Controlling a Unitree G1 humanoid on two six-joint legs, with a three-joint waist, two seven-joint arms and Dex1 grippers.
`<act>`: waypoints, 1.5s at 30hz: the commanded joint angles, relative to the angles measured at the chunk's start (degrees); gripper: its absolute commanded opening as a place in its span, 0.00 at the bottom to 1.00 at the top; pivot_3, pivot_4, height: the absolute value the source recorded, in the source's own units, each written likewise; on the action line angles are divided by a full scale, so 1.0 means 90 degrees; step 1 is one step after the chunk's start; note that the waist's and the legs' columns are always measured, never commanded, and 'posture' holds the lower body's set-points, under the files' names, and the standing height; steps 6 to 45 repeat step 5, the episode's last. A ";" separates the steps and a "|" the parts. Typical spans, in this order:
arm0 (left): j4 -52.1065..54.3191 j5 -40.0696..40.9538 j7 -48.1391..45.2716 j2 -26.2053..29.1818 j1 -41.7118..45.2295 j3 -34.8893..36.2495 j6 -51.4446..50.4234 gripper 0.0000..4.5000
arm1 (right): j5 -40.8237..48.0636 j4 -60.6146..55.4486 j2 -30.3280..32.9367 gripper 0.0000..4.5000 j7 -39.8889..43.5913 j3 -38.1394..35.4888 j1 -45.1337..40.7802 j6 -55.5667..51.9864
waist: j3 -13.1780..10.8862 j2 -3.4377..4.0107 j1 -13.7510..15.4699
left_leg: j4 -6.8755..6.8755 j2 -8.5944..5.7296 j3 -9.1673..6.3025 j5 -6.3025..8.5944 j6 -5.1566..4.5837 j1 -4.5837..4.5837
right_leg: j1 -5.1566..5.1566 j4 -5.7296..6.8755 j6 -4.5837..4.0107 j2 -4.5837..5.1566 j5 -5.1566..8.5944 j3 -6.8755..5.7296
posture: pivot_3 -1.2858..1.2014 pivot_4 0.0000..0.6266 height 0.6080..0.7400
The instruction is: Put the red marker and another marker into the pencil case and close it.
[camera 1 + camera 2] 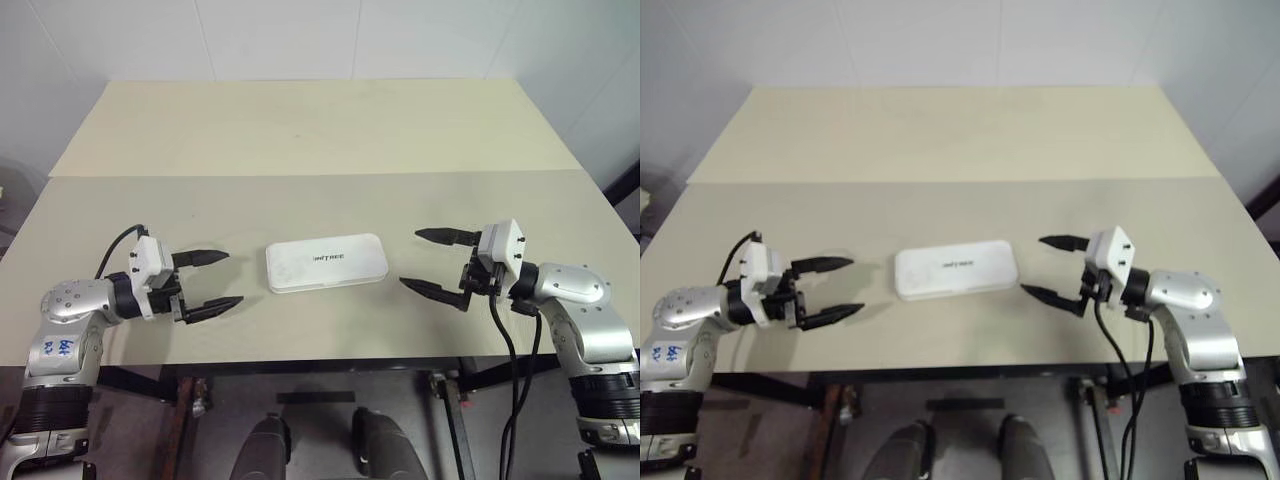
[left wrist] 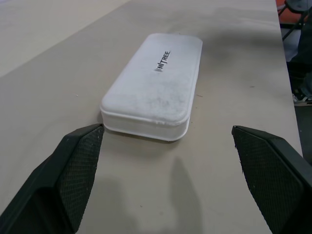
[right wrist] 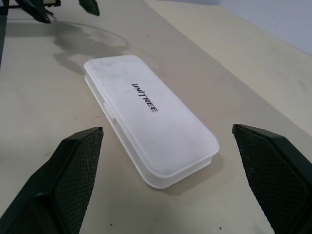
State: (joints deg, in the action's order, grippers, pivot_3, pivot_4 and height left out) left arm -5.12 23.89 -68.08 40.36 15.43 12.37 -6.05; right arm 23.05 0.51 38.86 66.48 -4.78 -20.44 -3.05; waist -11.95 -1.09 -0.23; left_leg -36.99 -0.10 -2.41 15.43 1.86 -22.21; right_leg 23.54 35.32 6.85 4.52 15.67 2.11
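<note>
Pencil case lies flat on the beige table, near the front edge, midway between the two arms, with its lid down and the black "UNITREE" lettering facing up. No marker lies on the tabletop, so I judge both are already inside, though the white lid hides the contents and I cannot confirm it.

Left gripper hovers just off the case's left end with its black fingers spread wide and empty. Right gripper hovers off the right end, fingers equally apart, holding nothing. Neither touches the case.

The main risk, as I read it, is the lid not being fully latched: from the wrist views the seam along the near edge looks even, but whether the clasp has caught cannot be told. If an arm swings inward on retreat, a fingertip could clip the light plastic box, slide it toward the table's front edge, or pop the lid open and spill what is inside.
</note>
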 commanded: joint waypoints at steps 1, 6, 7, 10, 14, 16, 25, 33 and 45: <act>-0.0069 0.0005 0.0040 -0.0025 0.0208 -0.0018 0.0271 1.00 | -0.0075 0.0170 0.0138 1.00 0.0229 -0.0025 -0.0155 0.0362 | 0.0000 0.0000 0.0000 | 0.0000 -0.0001 0.0001 0.0000 0.0000 0.0000 | 0.0000 0.0000 0.0000 0.0000 0.0000 0.0000 | 0.52 0.24 1.00; -0.0004 -0.0011 0.0154 -0.0059 0.0229 -0.0088 0.0251 1.00 | -0.0141 0.0507 0.0048 1.00 0.0259 -0.0047 -0.0290 0.0574 | 0.0000 0.0000 -0.0002 | 0.0000 -0.0001 0.0003 0.0000 0.0000 0.0001 | 0.0000 -0.0001 0.0001 0.0000 0.0000 -0.0001 | 0.52 0.24 1.00; -0.0004 -0.0011 0.0154 -0.0059 0.0229 -0.0088 0.0251 1.00 | -0.0141 0.0507 0.0048 1.00 0.0259 -0.0047 -0.0290 0.0574 | 0.0000 0.0000 -0.0002 | 0.0000 -0.0001 0.0003 0.0000 0.0000 0.0001 | 0.0000 -0.0001 0.0001 0.0000 0.0000 -0.0001 | 0.52 0.24 1.00; -0.0004 -0.0011 0.0154 -0.0059 0.0229 -0.0088 0.0251 1.00 | -0.0141 0.0507 0.0048 1.00 0.0259 -0.0047 -0.0290 0.0574 | 0.0000 0.0000 -0.0002 | 0.0000 -0.0001 0.0003 0.0000 0.0000 0.0001 | 0.0000 -0.0001 0.0001 0.0000 0.0000 -0.0001 | 0.52 0.24 1.00; -0.0004 -0.0011 0.0154 -0.0059 0.0229 -0.0088 0.0251 1.00 | -0.0141 0.0507 0.0048 1.00 0.0259 -0.0047 -0.0290 0.0574 | 0.0000 0.0000 -0.0002 | 0.0000 -0.0001 0.0003 0.0000 0.0000 0.0001 | 0.0000 -0.0001 0.0001 0.0000 0.0000 -0.0001 | 0.52 0.24 1.00; -0.0004 -0.0011 0.0154 -0.0059 0.0229 -0.0088 0.0251 1.00 | -0.0141 0.0507 0.0048 1.00 0.0259 -0.0047 -0.0290 0.0574 | 0.0000 0.0000 -0.0002 | 0.0000 -0.0001 0.0003 0.0000 0.0000 0.0001 | 0.0000 -0.0001 0.0001 0.0000 0.0000 -0.0001 | 0.52 0.24 1.00; -0.0004 -0.0011 0.0154 -0.0059 0.0229 -0.0088 0.0251 1.00 | -0.0141 0.0507 0.0048 1.00 0.0259 -0.0047 -0.0290 0.0574 | 0.0000 0.0000 -0.0002 | 0.0000 -0.0001 0.0003 0.0000 0.0000 0.0001 | 0.0000 -0.0001 0.0001 0.0000 0.0000 -0.0001 | 0.52 0.24 1.00; -0.0004 -0.0011 0.0154 -0.0059 0.0229 -0.0088 0.0251 1.00 | -0.0141 0.0507 0.0048 1.00 0.0259 -0.0047 -0.0290 0.0574 | 0.0000 0.0000 -0.0002 | 0.0000 -0.0001 0.0003 0.0000 0.0000 0.0001 | 0.0000 -0.0001 0.0001 0.0000 0.0000 -0.0001 | 0.52 0.24 1.00; -0.0004 -0.0011 0.0154 -0.0059 0.0229 -0.0088 0.0251 1.00 | -0.0141 0.0507 0.0048 1.00 0.0259 -0.0047 -0.0290 0.0574 | 0.0000 0.0000 -0.0002 | 0.0000 -0.0001 0.0003 0.0000 0.0000 0.0001 | 0.0000 -0.0001 0.0001 0.0000 0.0000 -0.0001 | 0.52 0.24 1.00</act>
